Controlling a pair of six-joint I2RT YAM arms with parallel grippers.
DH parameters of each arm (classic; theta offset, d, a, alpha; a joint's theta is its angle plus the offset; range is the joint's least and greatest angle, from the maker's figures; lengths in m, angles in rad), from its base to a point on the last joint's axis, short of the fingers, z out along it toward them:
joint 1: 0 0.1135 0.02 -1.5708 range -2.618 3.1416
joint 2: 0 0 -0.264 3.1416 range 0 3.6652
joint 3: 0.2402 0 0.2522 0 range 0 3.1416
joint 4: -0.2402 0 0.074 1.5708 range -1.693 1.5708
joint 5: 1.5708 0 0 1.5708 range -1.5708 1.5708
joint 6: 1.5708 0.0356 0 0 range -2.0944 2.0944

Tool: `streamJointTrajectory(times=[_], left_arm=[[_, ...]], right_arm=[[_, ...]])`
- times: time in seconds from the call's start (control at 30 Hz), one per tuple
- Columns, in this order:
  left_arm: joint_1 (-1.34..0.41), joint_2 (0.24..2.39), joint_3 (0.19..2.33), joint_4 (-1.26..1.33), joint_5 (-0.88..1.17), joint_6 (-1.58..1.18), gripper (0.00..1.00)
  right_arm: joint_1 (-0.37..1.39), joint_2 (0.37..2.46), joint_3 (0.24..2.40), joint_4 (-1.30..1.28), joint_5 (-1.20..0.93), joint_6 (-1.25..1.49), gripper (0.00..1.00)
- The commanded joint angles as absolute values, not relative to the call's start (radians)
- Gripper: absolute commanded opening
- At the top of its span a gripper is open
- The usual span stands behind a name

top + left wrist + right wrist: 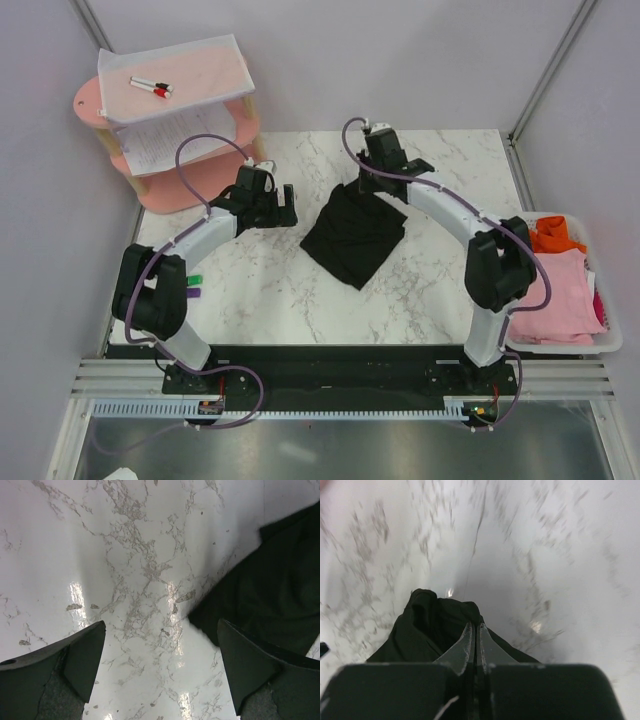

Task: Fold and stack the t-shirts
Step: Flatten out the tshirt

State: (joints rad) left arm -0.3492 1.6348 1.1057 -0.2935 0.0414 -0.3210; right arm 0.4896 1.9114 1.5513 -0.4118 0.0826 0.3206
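The black t-shirt (352, 236) lies partly folded in the middle of the marble table. My right gripper (372, 180) is shut on the shirt's far edge; in the right wrist view the closed fingertips (474, 626) pinch a raised bunch of black cloth (427, 622). My left gripper (284, 213) is open and empty just left of the shirt, its jaws wide apart over bare marble, with the shirt's edge (270, 590) by the right finger (250, 665). A pink t-shirt (552, 298) and an orange t-shirt (556, 234) lie in the white basket (610, 340) at the right.
A pink two-tier shelf (150, 190) stands at the back left, holding white printed paper sheets (165, 135) and markers (152, 88). Small green and purple objects (194, 287) lie by the left arm. Grey walls enclose the table.
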Motion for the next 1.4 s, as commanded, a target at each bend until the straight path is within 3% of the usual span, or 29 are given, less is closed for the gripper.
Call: streamJointTrajectory(times=[0.0, 0.4, 0.7, 0.83, 0.97, 1.17, 1.37], left_arm=[[-0.353, 1.586, 1.104, -0.291, 0.018, -0.298, 1.0], [-0.353, 1.594, 1.104, -0.291, 0.025, -0.31, 1.0], [-0.353, 1.591, 1.094, -0.291, 0.021, -0.311, 1.0], [-0.353, 1.586, 1.088, -0.291, 0.015, -0.314, 1.0], [-0.354, 1.565, 1.075, -0.291, 0.005, -0.314, 1.0], [-0.351, 1.549, 1.081, -0.321, -0.107, -0.337, 1.0], [-0.301, 1.537, 1.103, -0.402, -0.235, -0.416, 1.0]], right_arm=[[0.479, 1.711, 1.726, -0.4, 0.25, 0.25, 0.0], [0.479, 1.45, 1.93, -0.529, 0.485, 0.132, 0.0], [0.479, 1.394, 2.118, -0.586, 0.506, 0.054, 0.0], [0.479, 1.414, 2.1, -0.601, 0.396, 0.095, 0.0], [0.491, 1.468, 1.965, -0.577, 0.15, 0.192, 0.0], [0.724, 1.609, 1.888, -0.551, 0.071, 0.178, 0.0], [0.945, 1.772, 1.85, -0.523, -0.158, 0.175, 0.0]])
